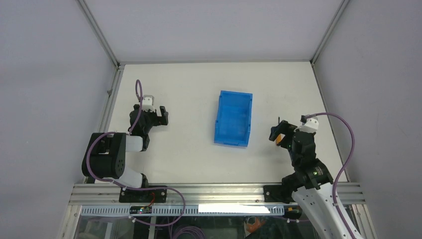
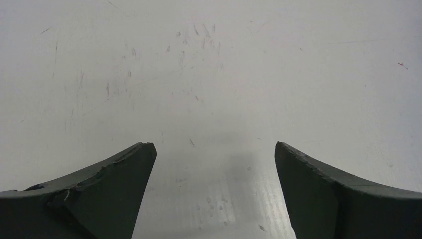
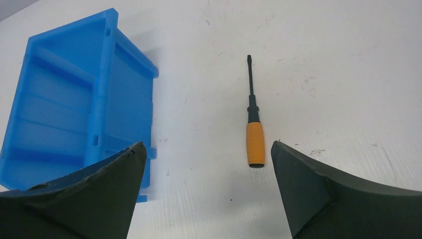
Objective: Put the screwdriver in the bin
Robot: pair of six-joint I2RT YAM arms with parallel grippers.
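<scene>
– While the top camera looks straight down, the right gripper (image 1: pixel 280 133) hovers over the screwdriver (image 1: pixel 278 140). It lies on the table (image 1: pixel 189 149), right of the bin (image 1: pixel 233 118) and apart from it. Jaws spread wide, nothing held.
– Risk from that angle?
– The gripper hides the middle of the screwdriver. A descent judged from above alone could land off it.
– Left wrist view?
– The left gripper (image 2: pixel 215 149) is wide open and empty, with only scuffed table below. From above it sits well left of the bin. Little hazard, unless it swings toward the bin during the carry.
– Right wrist view?
– Screwdriver (image 3: pixel 255 139) flat on the table, tip pointing away, orange handle nearest. It sits between the two fingers, closer to the one on the right of this view. Bin (image 3: pixel 64 99) at left, its near corner behind the other finger.
– So what fails?
– My judgement: off-centre, one finger touches first and rolls or shoves the round handle. A pinch on the thin shaft lets it pivot and slip. Too deep, and the fingertips hit the table. On the carry, the shaft could catch the bin wall, and a release short of the rim leaves it outside.
</scene>
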